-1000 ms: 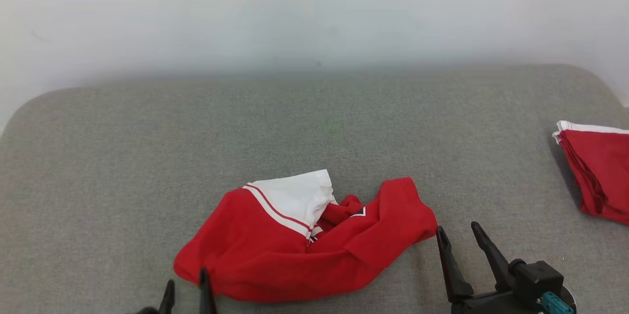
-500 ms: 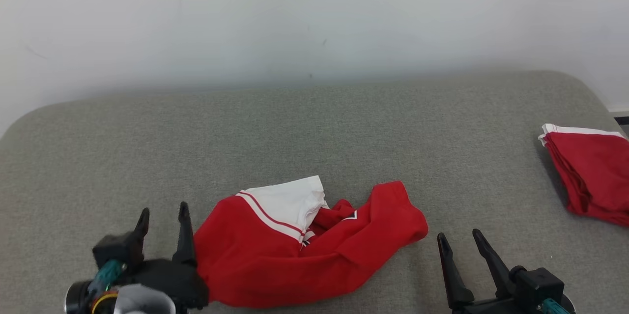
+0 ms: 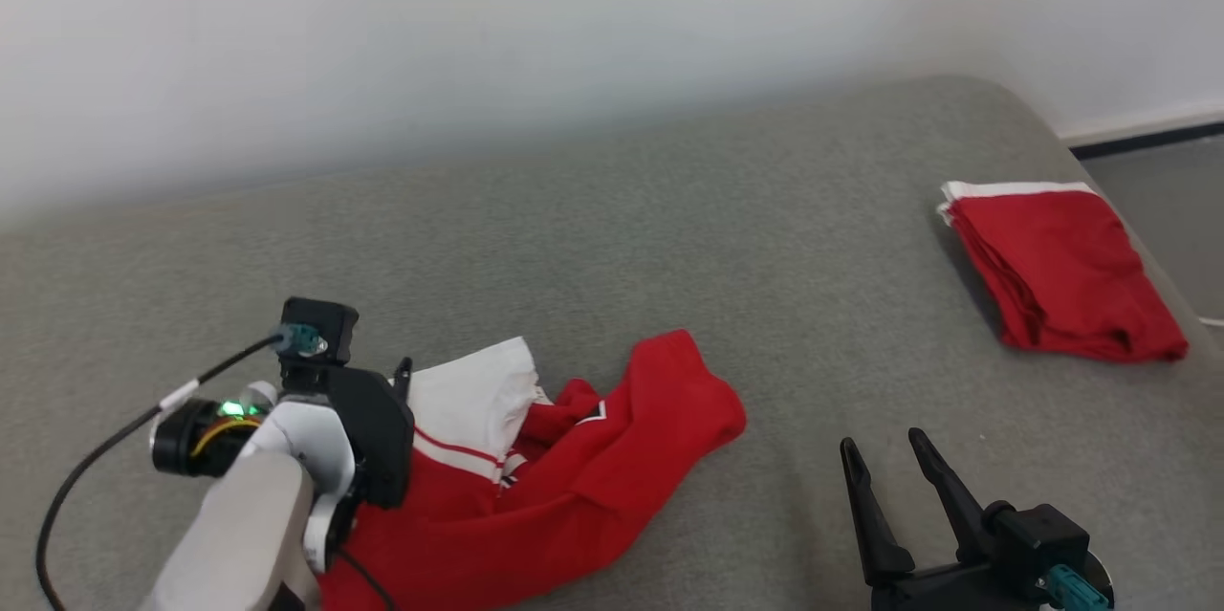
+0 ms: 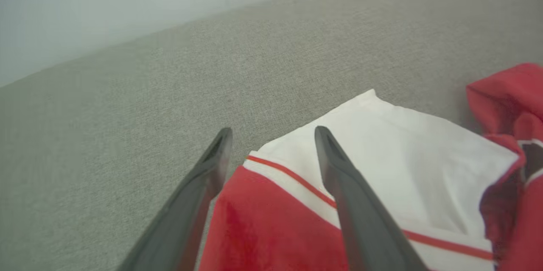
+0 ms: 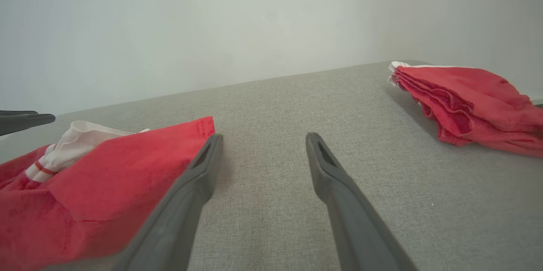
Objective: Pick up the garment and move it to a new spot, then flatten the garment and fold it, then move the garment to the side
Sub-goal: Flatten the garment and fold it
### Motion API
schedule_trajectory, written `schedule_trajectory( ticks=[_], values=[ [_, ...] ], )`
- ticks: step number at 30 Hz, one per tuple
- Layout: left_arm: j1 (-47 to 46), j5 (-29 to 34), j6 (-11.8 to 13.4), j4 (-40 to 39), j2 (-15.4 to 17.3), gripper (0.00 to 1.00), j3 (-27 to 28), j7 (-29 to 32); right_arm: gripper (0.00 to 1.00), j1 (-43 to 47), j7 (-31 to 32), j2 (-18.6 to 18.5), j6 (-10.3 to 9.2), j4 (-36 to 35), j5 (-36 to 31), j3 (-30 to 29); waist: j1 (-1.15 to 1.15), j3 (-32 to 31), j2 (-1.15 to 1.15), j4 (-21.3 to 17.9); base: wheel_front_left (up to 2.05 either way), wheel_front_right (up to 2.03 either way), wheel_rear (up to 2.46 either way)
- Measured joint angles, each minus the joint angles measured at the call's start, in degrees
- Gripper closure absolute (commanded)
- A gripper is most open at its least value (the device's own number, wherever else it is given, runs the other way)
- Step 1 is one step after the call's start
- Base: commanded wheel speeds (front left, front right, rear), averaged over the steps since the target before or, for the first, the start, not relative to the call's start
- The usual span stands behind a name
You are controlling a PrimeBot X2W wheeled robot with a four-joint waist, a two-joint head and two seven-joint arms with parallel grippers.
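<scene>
**Wide open, nothing held**

The red-and-white garment (image 3: 574,468) lies crumpled at 7 o'clock on the grey cushion (image 3: 669,238). The left gripper (image 4: 272,135) hangs over its white edge, jaws wide and empty. The right gripper (image 3: 882,444) gapes empty at 5 o'clock. A folded red cloth (image 3: 1061,276) sits at 2 o'clock.

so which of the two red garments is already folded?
The far-right garment, lying in neat stacked layers. The crumpled garment by the left gripper is bunched, white panel showing.
</scene>
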Motion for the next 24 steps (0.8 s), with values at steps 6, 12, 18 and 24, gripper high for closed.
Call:
schedule_trajectory(
  ticks=[6, 12, 18, 24],
  values=[
    [-5.81, 3.01, -1.99, 5.89, 1.46, 0.00, -3.44, 2.92, 0.00, -0.34, -0.01, -0.46, 0.00, -0.25, 0.03, 0.15, 0.00, 1.83, 0.00, -4.17, 0.00, 0.00, 0.00],
    [-8.75, 3.70, -4.61, 9.87, 1.62, 0.00, -7.04, 6.15, 0.00, -0.87, -0.15, -0.52, 0.00, -0.47, 0.13, 0.34, 0.00, 3.69, 0.00, -7.57, 0.00, 0.00, 0.00],
    [-11.27, 4.12, -5.15, 13.11, 2.18, 0.00, -8.67, 8.21, 0.00, -1.51, -0.34, -0.52, 0.00, -0.46, 0.42, 0.59, 0.00, 5.52, 0.00, -9.74, 0.00, 0.00, 0.00],
    [-12.98, 2.43, -5.22, 16.50, 1.66, 0.00, -8.08, 9.94, 0.00, -2.11, -0.45, -0.40, 0.00, -0.58, 0.45, 0.75, 0.00, 7.10, 0.00, -11.20, 0.00, 0.00, 0.00]
  ],
)
